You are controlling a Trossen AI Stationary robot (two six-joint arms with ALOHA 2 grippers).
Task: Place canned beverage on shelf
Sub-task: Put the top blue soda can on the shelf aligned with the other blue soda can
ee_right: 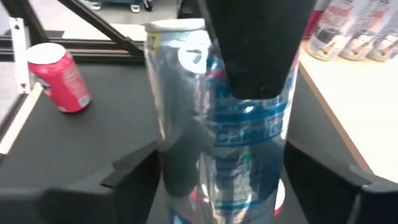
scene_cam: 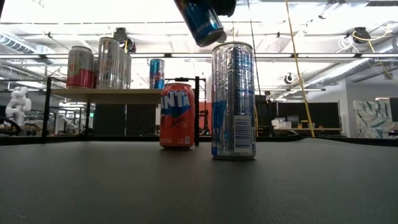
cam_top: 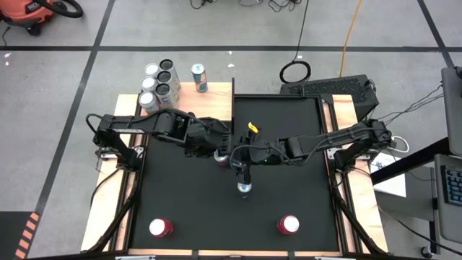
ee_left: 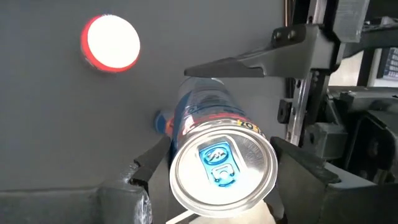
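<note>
Black matting is covering the tabletop (cam_top: 289, 144), and the pale wooden shelf (cam_top: 209, 105) is standing at its far left corner, already carrying a group of cans (cam_top: 160, 85) and one blue can apart (cam_top: 199, 77).

Near the middle, the left hand (ee_left: 214, 168) is gripping a blue can (ee_left: 214, 149) between its fingers, part closed on the body, and in the low view this can (scene_cam: 200, 22) is hanging tilted above the mat. The right hand (ee_right: 249, 168) is standing around this same can; its fingers are apart on both sides and I cannot tell if they are pressing it. A tall silver can (scene_cam: 233, 99) is standing upright on the mat.

Both hands are working very near each other, so I judge that a careless lift by the left arm could knock the silver can over. Also the held can is tilted, so it could slip, or be set down crooked on the shelf and push the cans there. An orange can (scene_cam: 177, 116) is standing on the way towards the shelf and could be hit too.
</note>
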